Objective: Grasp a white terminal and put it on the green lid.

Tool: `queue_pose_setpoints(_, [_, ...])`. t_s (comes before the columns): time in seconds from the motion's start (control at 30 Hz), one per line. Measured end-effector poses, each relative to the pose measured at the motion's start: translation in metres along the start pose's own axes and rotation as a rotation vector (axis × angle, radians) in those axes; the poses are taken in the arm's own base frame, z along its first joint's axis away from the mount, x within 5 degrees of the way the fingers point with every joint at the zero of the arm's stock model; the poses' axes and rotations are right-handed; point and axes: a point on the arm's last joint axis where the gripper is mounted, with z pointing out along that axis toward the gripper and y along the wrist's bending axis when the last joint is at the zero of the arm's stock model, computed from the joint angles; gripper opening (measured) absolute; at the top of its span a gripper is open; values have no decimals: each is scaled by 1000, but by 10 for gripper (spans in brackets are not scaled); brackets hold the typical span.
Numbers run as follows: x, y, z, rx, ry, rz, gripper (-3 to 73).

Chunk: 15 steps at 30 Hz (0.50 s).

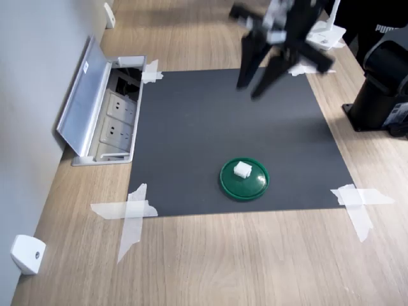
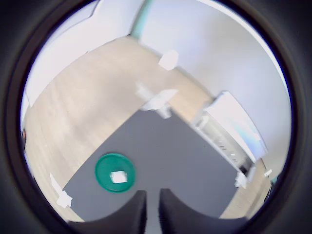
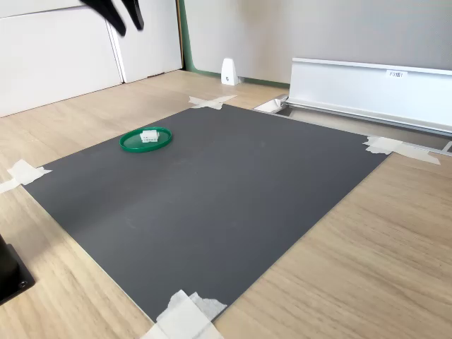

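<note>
The white terminal [image 1: 242,169] rests on the green lid [image 1: 256,185], slightly off the disc's middle. The lid lies flat on the dark mat [image 1: 210,121] near its front edge in the first exterior view. Both also show in the wrist view, terminal [image 2: 118,177] on lid [image 2: 103,168], and in the second exterior view, terminal [image 3: 148,135] on lid [image 3: 129,143]. My gripper [image 1: 250,89] hangs high above the mat, motion-blurred, well apart from the lid. Its fingers are open and hold nothing, as the wrist view's gripper [image 2: 152,197] and the second exterior view's gripper [image 3: 129,27] also show.
White tape strips [image 1: 131,213] pin the mat's corners to the wooden table. An open socket box [image 1: 105,118] with a raised metal flap sits at the first exterior view's left. A white wedge bracket [image 1: 27,254] lies near the front left. The arm's black base [image 1: 382,89] stands at the right.
</note>
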Motion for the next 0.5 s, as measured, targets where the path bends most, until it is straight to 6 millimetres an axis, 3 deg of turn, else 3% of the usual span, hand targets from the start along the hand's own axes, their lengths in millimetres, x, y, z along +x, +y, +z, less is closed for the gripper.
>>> queue_pose_setpoints(0.1, [12,-11,-27,84,-83,53,11])
queue_pose_setpoints(0.23, [32,-17,-57,214,-242,139,-4])
queue_pose_setpoints(0.5, [95,0,-67,374,-452,388,-5])
